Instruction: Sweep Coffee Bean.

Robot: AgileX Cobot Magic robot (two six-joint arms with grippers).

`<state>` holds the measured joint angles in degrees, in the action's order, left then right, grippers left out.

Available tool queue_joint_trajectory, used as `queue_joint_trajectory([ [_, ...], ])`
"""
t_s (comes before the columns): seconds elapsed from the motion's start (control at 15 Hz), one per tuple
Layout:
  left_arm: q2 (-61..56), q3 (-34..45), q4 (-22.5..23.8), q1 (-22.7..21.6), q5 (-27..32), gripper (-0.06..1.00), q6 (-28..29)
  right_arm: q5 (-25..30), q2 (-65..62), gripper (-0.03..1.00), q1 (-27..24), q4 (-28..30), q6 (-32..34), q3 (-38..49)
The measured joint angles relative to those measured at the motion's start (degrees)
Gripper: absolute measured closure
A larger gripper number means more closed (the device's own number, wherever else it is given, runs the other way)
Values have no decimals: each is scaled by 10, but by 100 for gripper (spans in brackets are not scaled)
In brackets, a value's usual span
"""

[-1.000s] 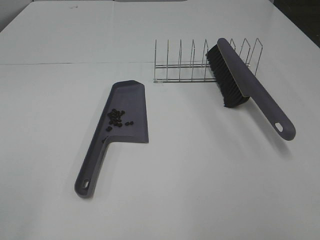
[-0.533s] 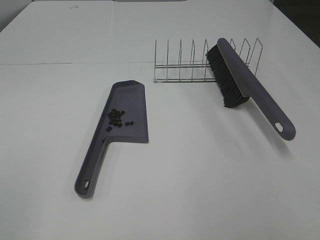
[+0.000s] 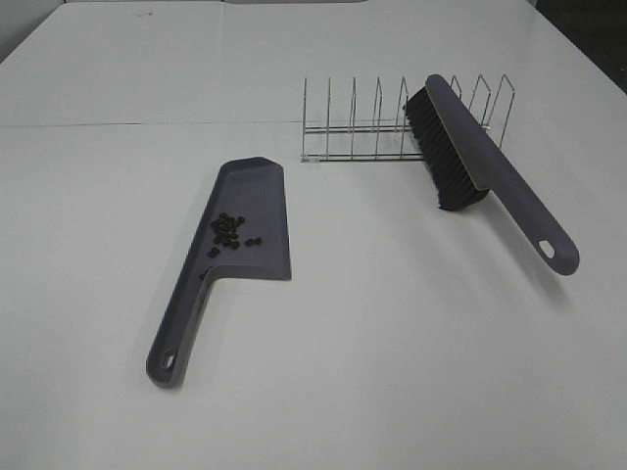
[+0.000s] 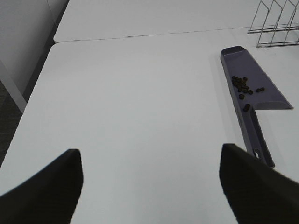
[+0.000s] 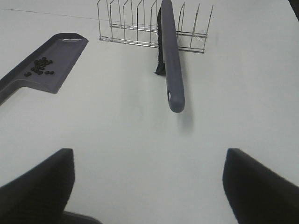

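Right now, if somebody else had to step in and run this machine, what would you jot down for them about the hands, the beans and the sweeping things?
Left hand: open, holding nothing, hanging over bare table short of the dustpan.
Right hand: open, empty, short of the brush.
Coffee beans: bunched in the dustpan's tray near where the handle starts; one may sit at the tray's edge by the handle.
Dustpan: flat on the table, handle toward the robot.
Brush: propped against the wire rack, bristles down, handle sticking out toward the robot.
Done: beans look gathered, brush parked.
Left: check for strays; none show on the table.
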<state>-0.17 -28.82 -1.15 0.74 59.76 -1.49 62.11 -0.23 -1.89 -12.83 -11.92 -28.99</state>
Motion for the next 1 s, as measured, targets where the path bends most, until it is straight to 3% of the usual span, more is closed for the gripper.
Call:
queue_joint_trajectory([
  [1.0, 0, 0, 0, 0, -1, 19, 0, 0, 0, 21, 0, 0, 0, 0],
])
